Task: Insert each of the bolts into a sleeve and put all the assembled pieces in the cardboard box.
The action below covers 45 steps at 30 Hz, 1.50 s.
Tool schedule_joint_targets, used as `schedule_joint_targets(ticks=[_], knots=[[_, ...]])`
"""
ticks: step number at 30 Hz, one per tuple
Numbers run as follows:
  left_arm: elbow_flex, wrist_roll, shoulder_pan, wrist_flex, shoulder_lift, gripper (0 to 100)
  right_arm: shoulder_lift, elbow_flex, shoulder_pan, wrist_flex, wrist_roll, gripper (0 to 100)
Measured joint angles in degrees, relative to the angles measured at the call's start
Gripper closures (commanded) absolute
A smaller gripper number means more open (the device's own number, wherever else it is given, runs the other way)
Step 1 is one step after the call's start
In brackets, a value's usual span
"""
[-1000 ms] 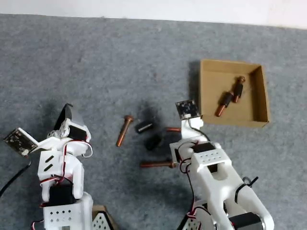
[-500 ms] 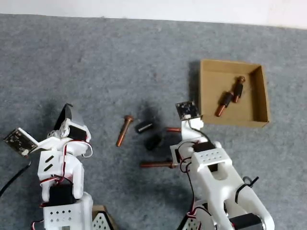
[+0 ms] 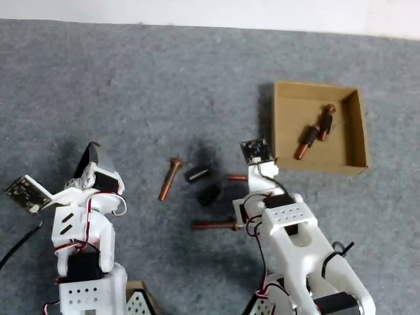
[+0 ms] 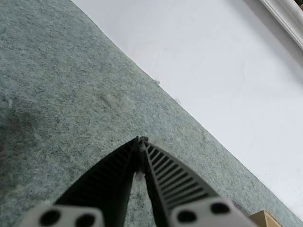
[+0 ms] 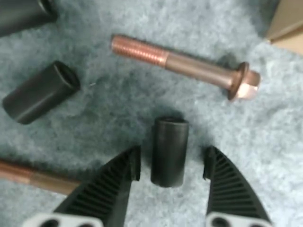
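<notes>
The right hand (image 5: 171, 163) hangs low, spread either side of a black sleeve (image 5: 169, 144); the left hand (image 4: 141, 146), pressed together, hovers above the bench (image 4: 52, 85).

The table (image 3: 131, 79) has a grey, felt-like top, fuzzy and mottled, with a few pale lint specks showing in the left wrist view. Along its far edge runs a white surface (image 3: 197, 12) that meets the grey in a straight line. A white moulding (image 4: 284, 19) borders that white surface on its farther side. A small tan piece (image 3: 140, 293) lies at the table's near edge.
</notes>
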<state>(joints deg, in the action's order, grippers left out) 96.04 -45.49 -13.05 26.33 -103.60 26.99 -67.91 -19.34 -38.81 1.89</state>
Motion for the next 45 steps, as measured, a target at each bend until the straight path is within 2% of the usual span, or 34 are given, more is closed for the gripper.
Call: schedule_joint_targets(ticks=[20,45], knots=[[0.0,0.0,0.0,0.0,0.0,98,-0.88,9.23,0.09,-3.43,-0.09,79.7],[0.0,0.0,0.0,0.0,0.0,98,-0.97,7.3,0.09,-3.43,-0.09,79.7]])
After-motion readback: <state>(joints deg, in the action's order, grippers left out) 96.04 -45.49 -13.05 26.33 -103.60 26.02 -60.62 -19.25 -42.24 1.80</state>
